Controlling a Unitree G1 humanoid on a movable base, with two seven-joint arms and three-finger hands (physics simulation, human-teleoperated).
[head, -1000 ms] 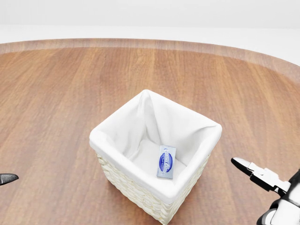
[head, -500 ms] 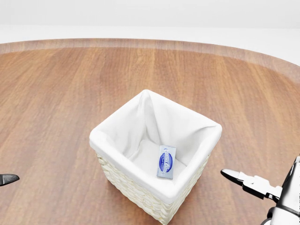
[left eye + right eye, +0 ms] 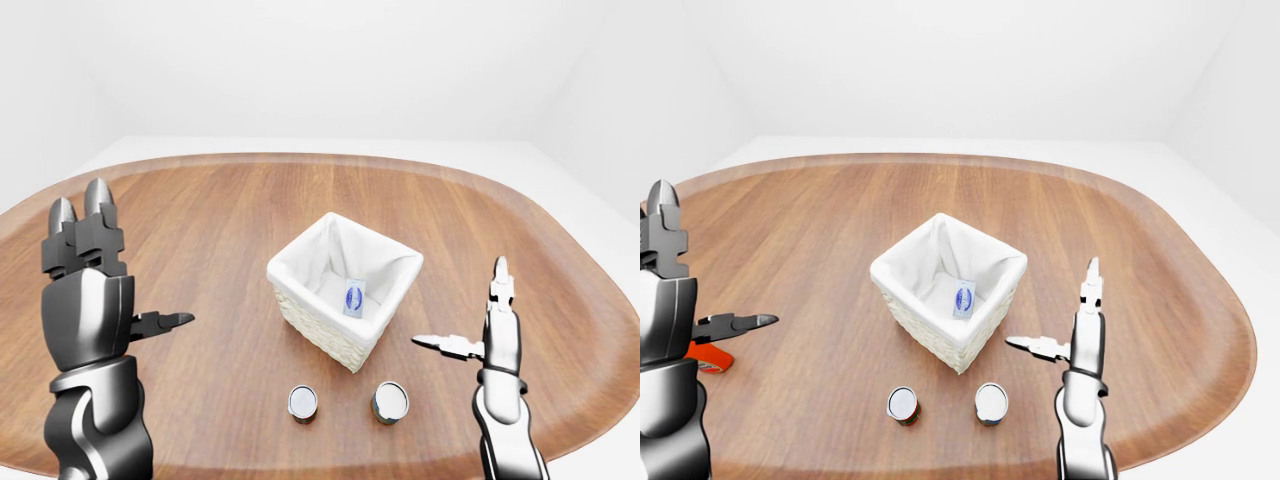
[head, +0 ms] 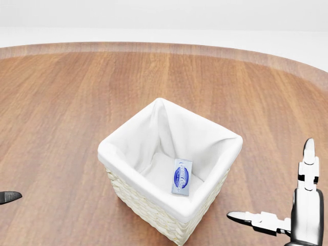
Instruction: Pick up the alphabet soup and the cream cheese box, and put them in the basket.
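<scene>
Cream cheese box (image 4: 182, 177) lay inside the basket (image 4: 134, 154), on the white liner's floor, leaning toward the wall nearest the view's bottom right, blue oval label facing up. I saw the basket standing near the middle of the wooden surface (image 3: 220, 210), woven sides showing under the folded cloth rim.

Two cans stood upright on the surface below the basket in the left-eye view, well apart from it and side by side: one with a white top (image 3: 302, 402), one with a greyer top (image 3: 390, 400). I could not tell which was the alphabet soup; labels too small to read.

My right hand (image 3: 478, 322) hovered to the right of the basket, fingers spread apart, one pointing up and one pointing left toward the basket, holding nothing and touching nothing. My left hand (image 3: 110, 285) was raised at the left edge, fingers apart too, thumb sticking out to the right, empty.

Something orange (image 3: 708, 356) sat on the surface by the left arm in the right-eye view, mostly hidden.
</scene>
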